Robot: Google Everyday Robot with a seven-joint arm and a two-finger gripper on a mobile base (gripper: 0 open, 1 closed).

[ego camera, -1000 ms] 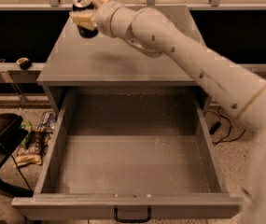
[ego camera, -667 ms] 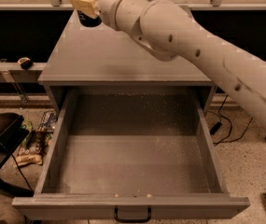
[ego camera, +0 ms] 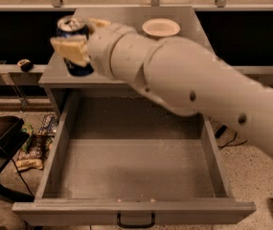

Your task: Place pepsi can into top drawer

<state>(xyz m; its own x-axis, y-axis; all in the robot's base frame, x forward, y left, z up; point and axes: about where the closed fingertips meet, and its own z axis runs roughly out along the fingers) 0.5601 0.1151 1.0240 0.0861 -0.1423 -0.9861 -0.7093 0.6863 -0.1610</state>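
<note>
Pepsi can (ego camera: 73, 28) sits upright in the grip of the gripper (ego camera: 76, 38). Its silver top faces up and its blue body shows below the near finger. The jaws pinch the can from two sides: one pale finger (ego camera: 70, 49) lies across its front, and the other shows behind it at the upper right. In the camera view the can appears over the front left part of the cabinet top (ego camera: 188, 20), just behind the opening of the top drawer (ego camera: 136, 210), and not inside it.

A moment ago the can was held far back, at the upper edge of the view near the rear of the cabinet top. It has since come forward and lower in the view, toward the drawer, with the same grip on it. The arm (ego camera: 198, 80) has swung with it. It now runs from the right edge across the middle and fills far more of the view, covering the front right of the cabinet top and part of the drawer's back wall.

The drawer is pulled fully out as before, with its speckled grey floor showing and the small black handle (ego camera: 136, 220) at the bottom of the front panel. A white bowl (ego camera: 161, 28) stands at the back of the cabinet top, well apart from the can. Wrappers and clutter (ego camera: 30, 150) lie on the floor at the left.
</note>
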